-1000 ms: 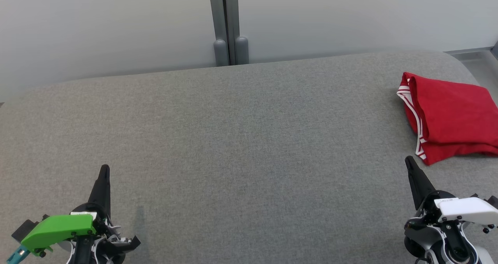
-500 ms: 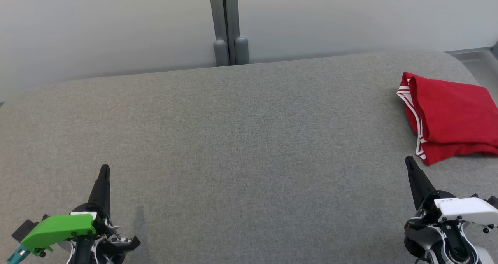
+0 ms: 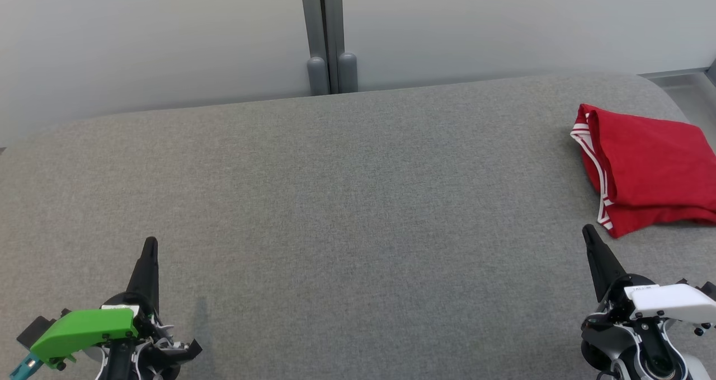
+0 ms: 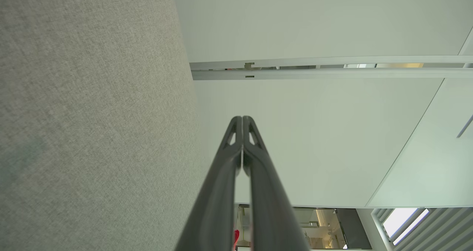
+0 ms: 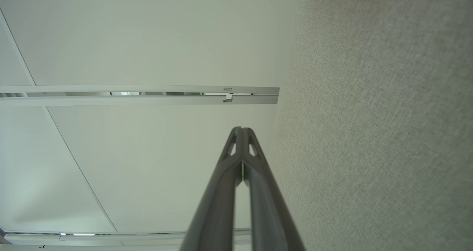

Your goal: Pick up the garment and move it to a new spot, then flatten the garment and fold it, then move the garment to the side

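The red garment [image 3: 649, 167] is cut by the head view's right edge — the right wrist view catches merely its corner.

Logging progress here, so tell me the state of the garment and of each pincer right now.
Red garment: folded, lying on the grey surface's right side.
Left pincer: shut, holding nothing.
Right pincer: shut, holding nothing, near the garment, not touching.

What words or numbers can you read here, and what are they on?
No text here is clear enough to quote.
Tiny dark print on the white cover of the right gripper: too small to read.
On the garment: red cloth with white stripes, no words showing.
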{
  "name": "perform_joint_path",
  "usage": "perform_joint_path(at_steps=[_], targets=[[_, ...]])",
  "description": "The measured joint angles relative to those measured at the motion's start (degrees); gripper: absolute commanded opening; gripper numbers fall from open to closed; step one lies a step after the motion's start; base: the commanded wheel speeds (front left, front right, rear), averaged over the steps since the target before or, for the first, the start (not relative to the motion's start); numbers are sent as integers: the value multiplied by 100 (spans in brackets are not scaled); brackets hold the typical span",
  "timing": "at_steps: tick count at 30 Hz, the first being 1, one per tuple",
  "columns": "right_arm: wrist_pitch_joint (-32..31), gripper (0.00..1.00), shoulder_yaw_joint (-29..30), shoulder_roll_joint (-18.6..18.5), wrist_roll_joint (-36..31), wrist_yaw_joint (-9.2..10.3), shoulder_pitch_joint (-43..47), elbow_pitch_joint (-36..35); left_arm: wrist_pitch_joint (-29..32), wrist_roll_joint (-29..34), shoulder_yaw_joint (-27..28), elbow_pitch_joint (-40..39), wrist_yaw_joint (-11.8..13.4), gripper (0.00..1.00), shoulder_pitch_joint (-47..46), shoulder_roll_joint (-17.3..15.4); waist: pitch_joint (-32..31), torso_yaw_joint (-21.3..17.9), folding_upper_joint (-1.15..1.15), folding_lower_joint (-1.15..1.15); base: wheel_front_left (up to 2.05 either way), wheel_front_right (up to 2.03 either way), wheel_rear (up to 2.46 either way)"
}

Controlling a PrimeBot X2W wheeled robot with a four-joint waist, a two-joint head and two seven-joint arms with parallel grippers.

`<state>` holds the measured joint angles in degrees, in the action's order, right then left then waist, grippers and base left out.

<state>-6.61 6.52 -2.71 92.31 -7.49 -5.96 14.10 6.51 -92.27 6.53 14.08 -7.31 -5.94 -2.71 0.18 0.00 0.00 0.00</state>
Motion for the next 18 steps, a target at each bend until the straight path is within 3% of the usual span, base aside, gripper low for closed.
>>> perform_joint_path(at_steps=[18], targets=[[0,0,0,0,0,0,-1,-1,0,0,0,-1,0,0,0,0,0,0,0,0,0,0,0]])
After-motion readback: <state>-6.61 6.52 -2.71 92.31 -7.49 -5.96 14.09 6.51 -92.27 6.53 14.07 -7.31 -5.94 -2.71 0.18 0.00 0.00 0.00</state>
